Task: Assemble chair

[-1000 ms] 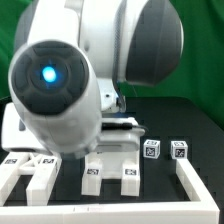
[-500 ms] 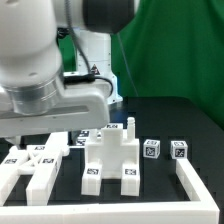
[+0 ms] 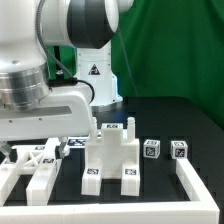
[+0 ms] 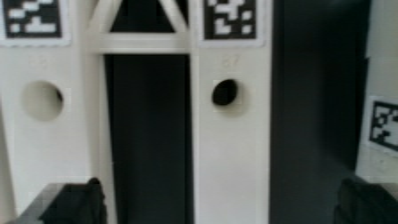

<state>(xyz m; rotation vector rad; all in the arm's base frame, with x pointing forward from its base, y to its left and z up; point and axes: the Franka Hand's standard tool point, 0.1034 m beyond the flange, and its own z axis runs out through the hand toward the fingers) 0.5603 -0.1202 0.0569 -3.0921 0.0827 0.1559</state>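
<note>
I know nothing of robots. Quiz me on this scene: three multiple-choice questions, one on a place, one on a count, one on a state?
1. In the exterior view, where do the small cubes lie from the notched block? A its left B its right C on top
2. How many small cubes? A two B four C six
3. The claw is: A shut on a cube B open C shut on the block
Answers: 1B, they sit toward that view's right. 2A, two tagged cubes show. 3B, its fingers stand wide apart.
</note>
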